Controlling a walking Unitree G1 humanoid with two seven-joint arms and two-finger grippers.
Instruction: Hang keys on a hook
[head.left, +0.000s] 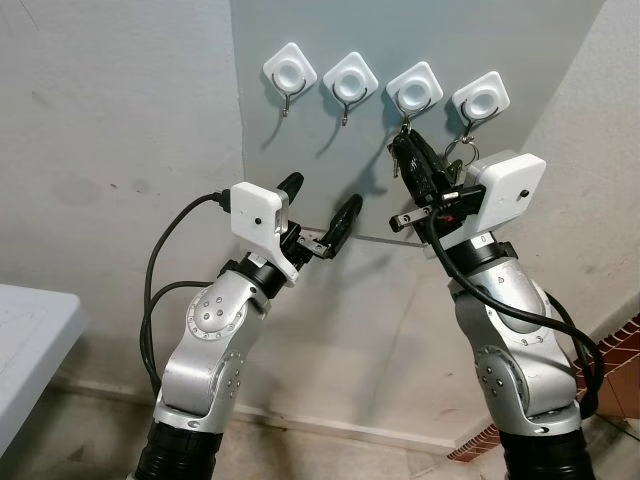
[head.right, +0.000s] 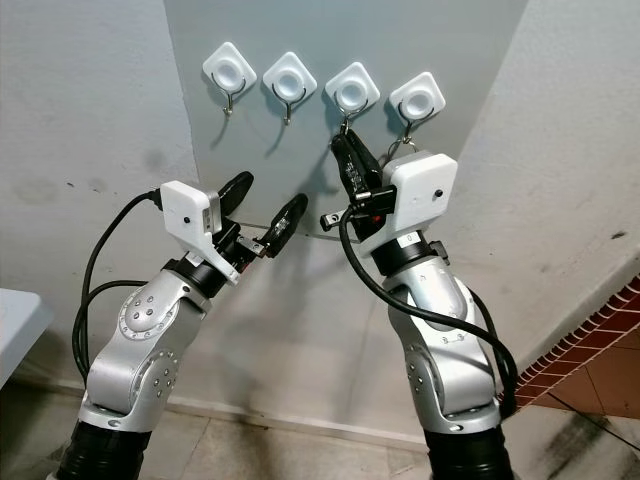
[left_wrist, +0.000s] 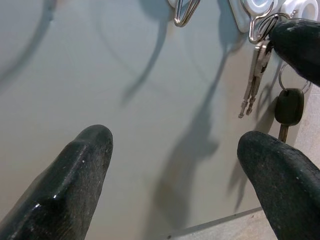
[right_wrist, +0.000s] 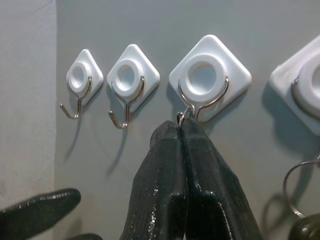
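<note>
Grey wall panel (head.left: 300, 180), four white diamond-shaped hooks in row. Right gripper (right_wrist: 181, 131) up at third hook (right_wrist: 209, 72), fingers pressed together, pinching key ring at hook wire; keys (left_wrist: 252, 80) dangle below. Car key (left_wrist: 288, 107) hangs from fourth hook (head.left: 481, 98). Left gripper (head.left: 318, 205) spread wide, empty, below hooks. No readable writing.

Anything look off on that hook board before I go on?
Nothing stands out. All four hooks sit level in a row; the right end effector is pinched shut at the third hook, and a key set hangs there.
</note>
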